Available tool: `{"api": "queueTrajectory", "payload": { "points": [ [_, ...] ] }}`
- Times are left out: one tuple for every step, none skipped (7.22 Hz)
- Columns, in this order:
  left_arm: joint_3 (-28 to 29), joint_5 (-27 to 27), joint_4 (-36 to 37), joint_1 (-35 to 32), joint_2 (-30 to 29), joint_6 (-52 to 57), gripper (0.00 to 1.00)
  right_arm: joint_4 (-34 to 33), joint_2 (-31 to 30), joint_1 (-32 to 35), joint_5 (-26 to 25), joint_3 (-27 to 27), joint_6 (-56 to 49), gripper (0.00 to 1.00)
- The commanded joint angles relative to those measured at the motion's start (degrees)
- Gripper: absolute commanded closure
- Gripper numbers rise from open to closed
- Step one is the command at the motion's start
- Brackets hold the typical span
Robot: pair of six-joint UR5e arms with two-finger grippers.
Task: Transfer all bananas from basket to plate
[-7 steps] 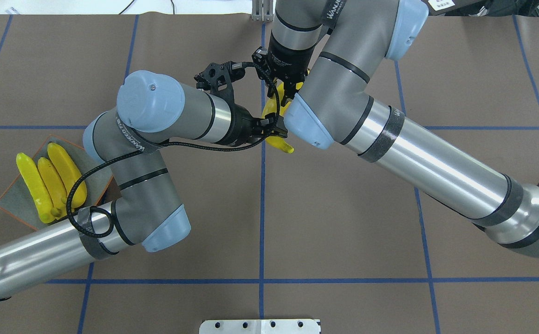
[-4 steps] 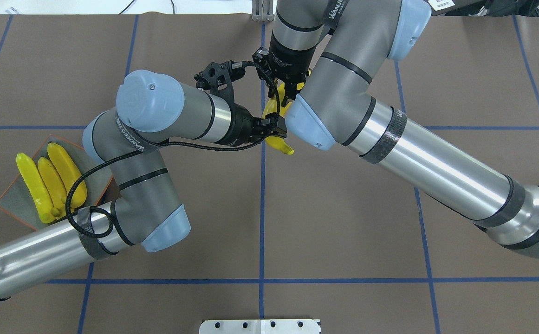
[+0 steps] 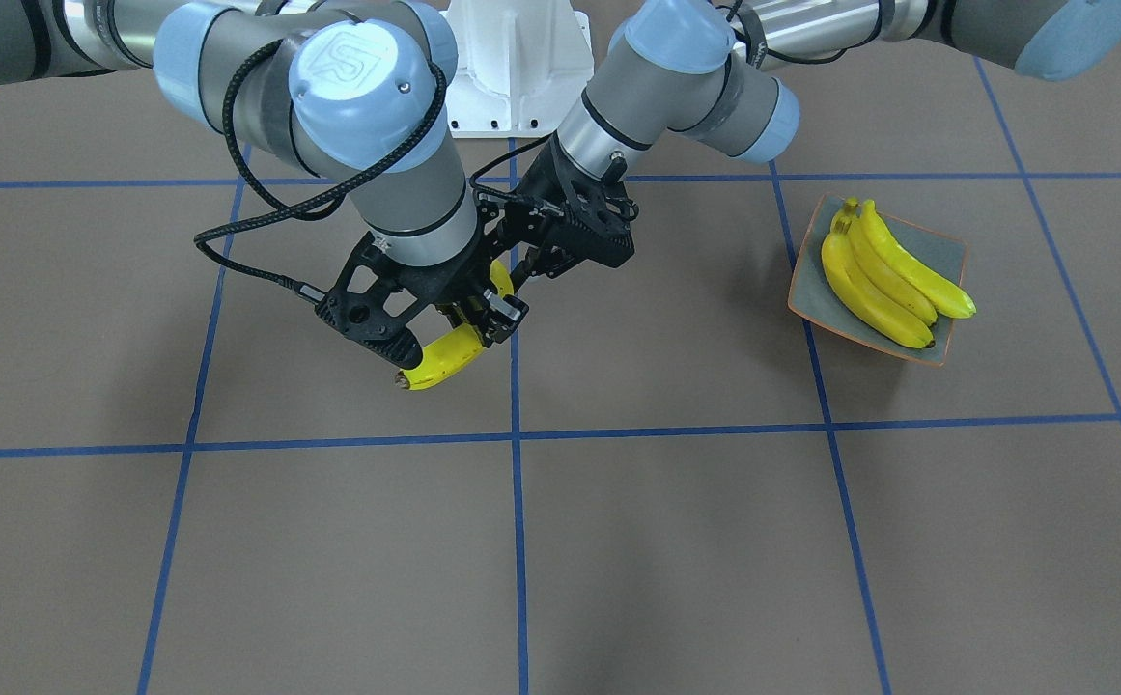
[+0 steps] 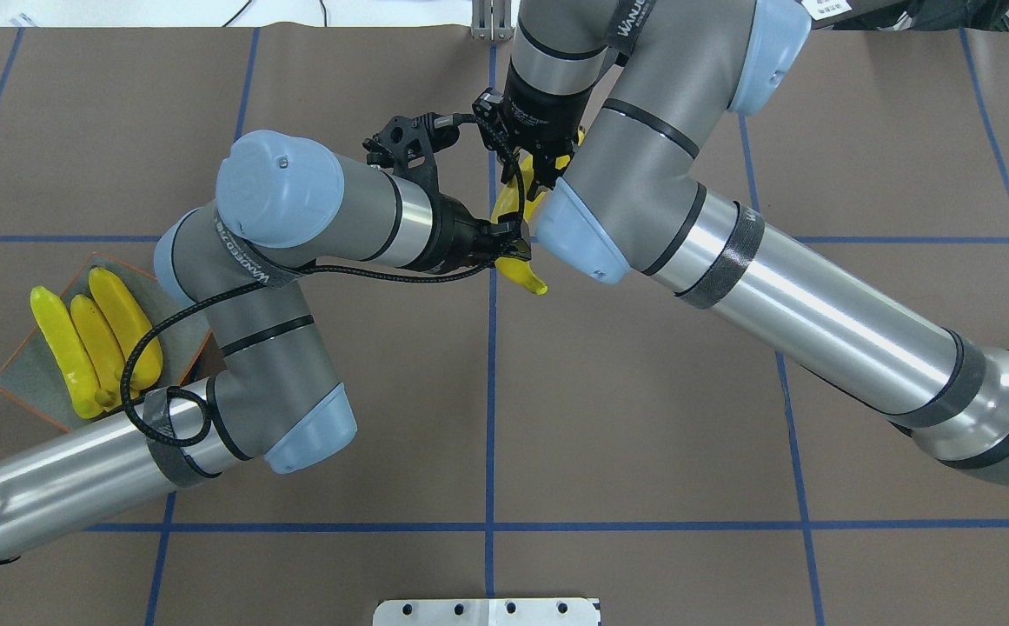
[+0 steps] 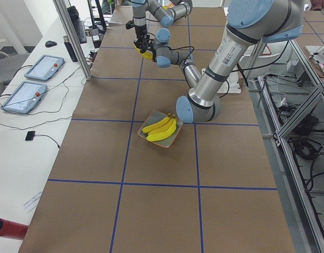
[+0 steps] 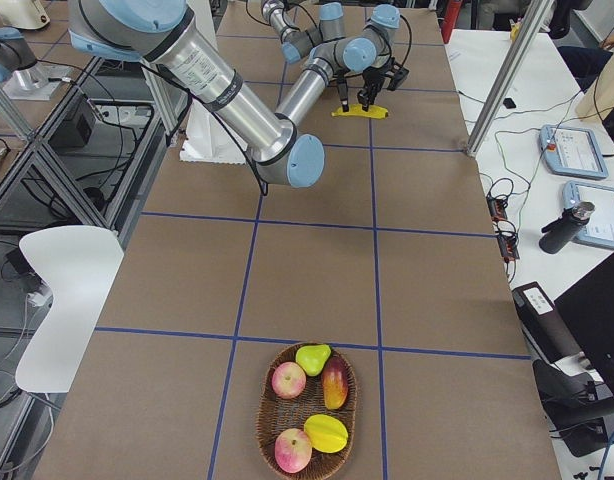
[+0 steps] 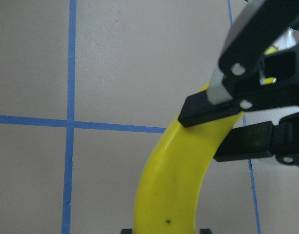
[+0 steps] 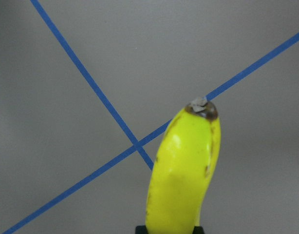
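1. Brown table (image 4: 643, 417) with a blue tape grid (image 4: 491, 391).
2. My left gripper (image 4: 514, 243) is closing around one banana in my right gripper (image 7: 222, 127), held up mid-table, nearer the far edge.
3. Three bananas (image 3: 883, 275) lie on the plate (image 3: 941, 253) by the left edge.

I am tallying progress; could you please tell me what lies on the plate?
Three bananas lie side by side on the plate. In the overhead view the left arm covers one corner, but the front view shows nothing else there.

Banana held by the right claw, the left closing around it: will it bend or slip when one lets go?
Probably stiff: the banana holds its curve jutting unsupported past the right claw. Its smooth, glossy skin could let it swivel in the left claw.
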Motion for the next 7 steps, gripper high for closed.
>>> {"api": "queueTrajectory", "payload": {
  "points": [
    [-0.2, 0.1, 0.0, 0.0, 0.0, -0.2, 1.0, 0.3, -1.8, 0.0, -0.1, 3.7, -0.1, 0.01],
    [-0.3, 0.0, 0.0, 0.0, 0.3, -0.2, 1.0, 0.5, -4.3, 0.0, 0.1, 7.6, -0.5, 0.0],
    [-0.3, 0.0, 0.0, 0.0, 0.3, -0.2, 1.0, 0.5, -5.5, 0.1, 0.0, 8.9, -0.8, 0.0],
    [-0.3, 0.1, 0.1, 0.0, 0.4, -0.2, 1.0, 0.5, -5.6, 0.4, 0.0, 9.1, -0.9, 0.0],
    [-0.6, 0.0, 0.1, -0.2, 0.5, -0.2, 1.0, 0.5, -6.5, 1.3, 0.3, 10.6, -0.9, 0.0],
    [-2.3, -0.3, 0.4, -0.5, 1.9, -0.2, 1.0, 0.5, -10.8, 2.8, 0.1, 14.8, -2.0, 0.0],
    [-5.0, -0.5, 0.5, -0.8, 5.7, 0.2, 1.0, 0.5, -14.8, 5.5, 0.2, 17.5, -5.9, 0.0]
  ]
}}
